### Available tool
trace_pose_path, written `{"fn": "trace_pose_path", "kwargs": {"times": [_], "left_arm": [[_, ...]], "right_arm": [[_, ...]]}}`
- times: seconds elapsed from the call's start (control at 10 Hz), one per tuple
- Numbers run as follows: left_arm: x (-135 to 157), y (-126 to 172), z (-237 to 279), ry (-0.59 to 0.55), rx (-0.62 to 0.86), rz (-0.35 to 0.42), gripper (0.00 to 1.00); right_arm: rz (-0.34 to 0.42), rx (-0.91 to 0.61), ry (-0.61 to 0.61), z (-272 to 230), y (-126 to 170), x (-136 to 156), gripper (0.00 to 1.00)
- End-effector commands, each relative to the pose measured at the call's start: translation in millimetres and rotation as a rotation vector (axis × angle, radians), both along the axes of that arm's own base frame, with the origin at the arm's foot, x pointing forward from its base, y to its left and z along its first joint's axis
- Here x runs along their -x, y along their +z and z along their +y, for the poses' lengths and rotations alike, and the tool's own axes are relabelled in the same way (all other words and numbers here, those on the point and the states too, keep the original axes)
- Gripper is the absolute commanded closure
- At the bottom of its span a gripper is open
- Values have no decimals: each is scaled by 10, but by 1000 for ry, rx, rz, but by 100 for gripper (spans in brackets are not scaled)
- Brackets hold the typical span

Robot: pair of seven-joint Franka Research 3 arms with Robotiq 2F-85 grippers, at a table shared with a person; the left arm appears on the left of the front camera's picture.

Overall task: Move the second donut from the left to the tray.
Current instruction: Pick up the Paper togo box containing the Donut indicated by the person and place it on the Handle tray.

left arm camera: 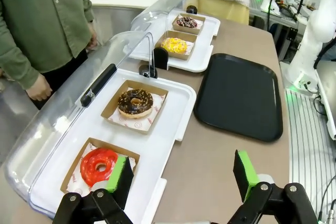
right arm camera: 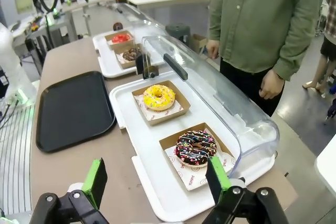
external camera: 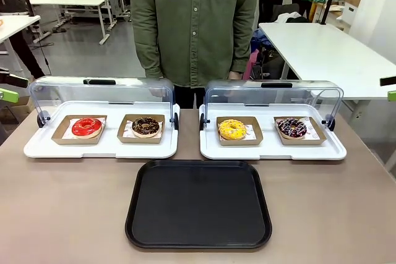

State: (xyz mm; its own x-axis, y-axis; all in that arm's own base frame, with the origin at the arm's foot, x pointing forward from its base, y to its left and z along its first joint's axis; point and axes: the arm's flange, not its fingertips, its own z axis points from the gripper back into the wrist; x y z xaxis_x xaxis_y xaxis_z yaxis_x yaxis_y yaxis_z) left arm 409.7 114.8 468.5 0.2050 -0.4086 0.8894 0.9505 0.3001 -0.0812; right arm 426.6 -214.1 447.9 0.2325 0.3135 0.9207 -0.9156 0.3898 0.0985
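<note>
Meanwhile, the chocolate donut (external camera: 146, 126) with light sprinkles sat in its cardboard holder (external camera: 141, 141) on the left white tray (external camera: 99, 148), just right of the red-glazed donut (external camera: 86, 127), and the black tray (external camera: 198, 205) lay on the table in front of both white trays. The left gripper (left arm camera: 182, 174) hung with its fingers spread wide and empty above that white tray's near edge by the red-glazed donut. The right gripper (right arm camera: 156, 177) was likewise spread and empty over the other white tray (right arm camera: 125, 106), near the streaked dark donut (right arm camera: 195, 147).
</note>
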Motion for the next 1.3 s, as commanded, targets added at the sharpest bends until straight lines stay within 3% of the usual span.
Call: {"fn": "trace_pose_path", "kwargs": {"times": [0.0, 1.2], "left_arm": [[16, 16, 9, -13, 11, -6, 0], [16, 16, 9, -13, 11, -6, 0]], "right_arm": [[-20, -8, 4, -17, 44, -14, 0], [-20, -8, 4, -17, 44, -14, 0]]}}
